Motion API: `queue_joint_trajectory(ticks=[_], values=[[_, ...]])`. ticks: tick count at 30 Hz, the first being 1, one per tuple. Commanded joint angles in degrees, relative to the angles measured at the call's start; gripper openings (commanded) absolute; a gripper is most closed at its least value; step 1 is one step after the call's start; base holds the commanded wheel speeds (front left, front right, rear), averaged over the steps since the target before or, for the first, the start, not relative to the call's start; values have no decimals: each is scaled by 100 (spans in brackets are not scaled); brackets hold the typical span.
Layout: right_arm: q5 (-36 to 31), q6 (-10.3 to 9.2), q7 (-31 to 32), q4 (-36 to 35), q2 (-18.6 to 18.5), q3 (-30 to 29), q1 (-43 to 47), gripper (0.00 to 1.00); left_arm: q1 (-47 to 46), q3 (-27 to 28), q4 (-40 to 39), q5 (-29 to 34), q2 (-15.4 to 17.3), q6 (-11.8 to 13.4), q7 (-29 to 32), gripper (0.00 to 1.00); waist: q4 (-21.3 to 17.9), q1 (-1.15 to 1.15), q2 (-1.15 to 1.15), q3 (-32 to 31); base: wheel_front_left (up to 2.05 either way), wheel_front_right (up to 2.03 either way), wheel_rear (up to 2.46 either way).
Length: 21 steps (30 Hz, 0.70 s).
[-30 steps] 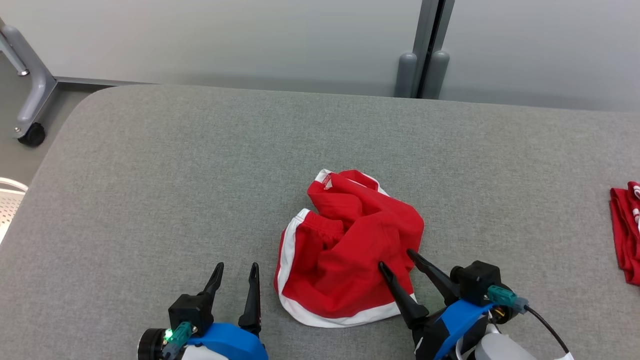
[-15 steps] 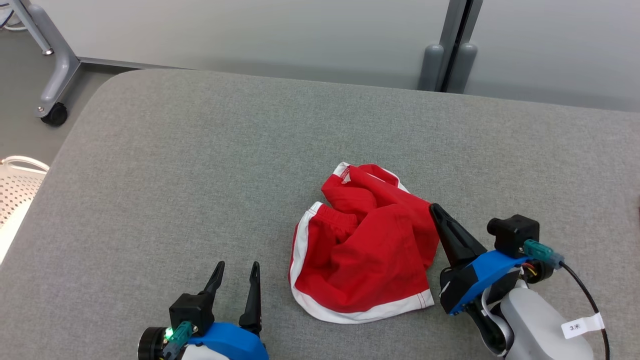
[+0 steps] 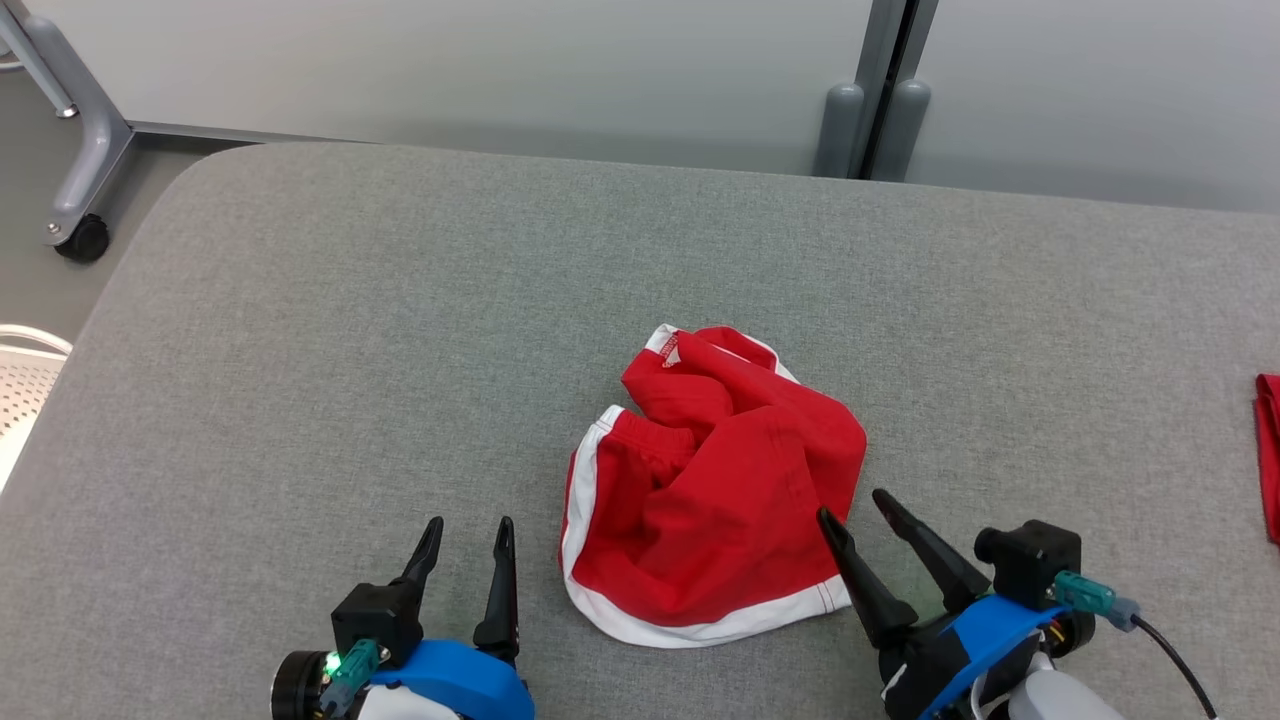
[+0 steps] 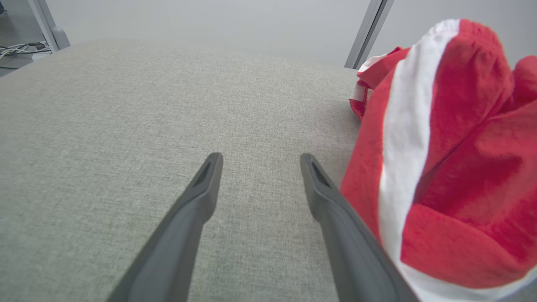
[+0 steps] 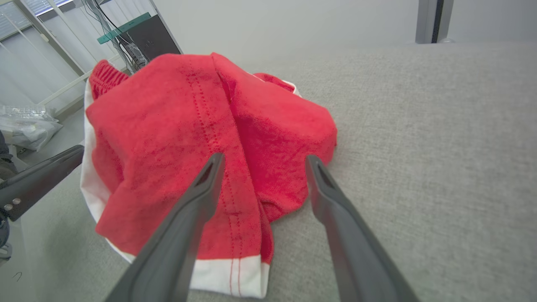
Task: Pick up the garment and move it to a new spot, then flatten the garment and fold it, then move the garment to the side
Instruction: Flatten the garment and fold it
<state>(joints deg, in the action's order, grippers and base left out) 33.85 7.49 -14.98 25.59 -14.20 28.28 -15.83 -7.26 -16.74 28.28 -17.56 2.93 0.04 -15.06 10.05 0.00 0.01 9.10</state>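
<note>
- Head view: crumpled red shorts with white trim (image 3: 700, 490) lie bunched in a heap at the middle of the grey fabric-covered table (image 3: 350, 300), towards its near edge.
- The left gripper (image 3: 469, 525) sits just beside the heap's left side, fingers apart, gripping nothing.
- The right gripper (image 3: 852, 505) is at the heap's lower right corner, fingers spread and empty.
- Another red cloth (image 3: 1270, 450) lies at the far right edge, well apart.
- Left wrist view: the left gripper (image 4: 261, 157) has its jaws wide over bare table (image 4: 105, 126). The shorts (image 4: 453, 159) are close on the right and not between the fingers.
- Right wrist view: the right gripper (image 5: 265, 157) is spread. One finger is over the shorts (image 5: 168, 126), the other over the table (image 5: 419, 126). Contact can't be told.
</note>
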Motion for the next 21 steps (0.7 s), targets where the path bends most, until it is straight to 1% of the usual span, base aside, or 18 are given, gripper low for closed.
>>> queue_joint_trajectory(ticks=[1,7,14,15,16,17,19,21], values=[[114,0,-30,-31,-110,165,95,100,-64,35,-23,21,-1,15,-14,100,-24,0,-1,0,0,0,0],[742,0,-30,3,-389,952,-46,100,-107,-1,-15,23,-4,-25,-14,100,-34,0,-1,34,0,0,0],[1177,0,-30,110,-578,1594,-366,100,-100,-16,-9,8,-4,-17,-14,100,126,0,-1,88,0,0,0],[1231,0,-30,121,-599,1638,-414,96,-88,-9,-7,7,-4,-19,-14,100,148,0,-1,90,0,0,0],[1261,0,-30,120,-620,1702,-448,76,-78,-2,-9,7,-4,-14,-14,100,162,0,-1,92,0,0,0],[1306,0,-30,106,-631,1739,-476,38,-67,6,-13,7,-5,-10,-14,100,173,0,-1,93,0,0,0],[1312,0,-30,61,-679,1730,-534,0,-50,22,-15,6,-5,-11,-14,100,188,0,-1,99,0,0,0],[1263,0,-30,4,-710,1615,-565,0,-47,34,-25,-2,-4,-5,-14,100,186,0,-1,107,0,0,0]])
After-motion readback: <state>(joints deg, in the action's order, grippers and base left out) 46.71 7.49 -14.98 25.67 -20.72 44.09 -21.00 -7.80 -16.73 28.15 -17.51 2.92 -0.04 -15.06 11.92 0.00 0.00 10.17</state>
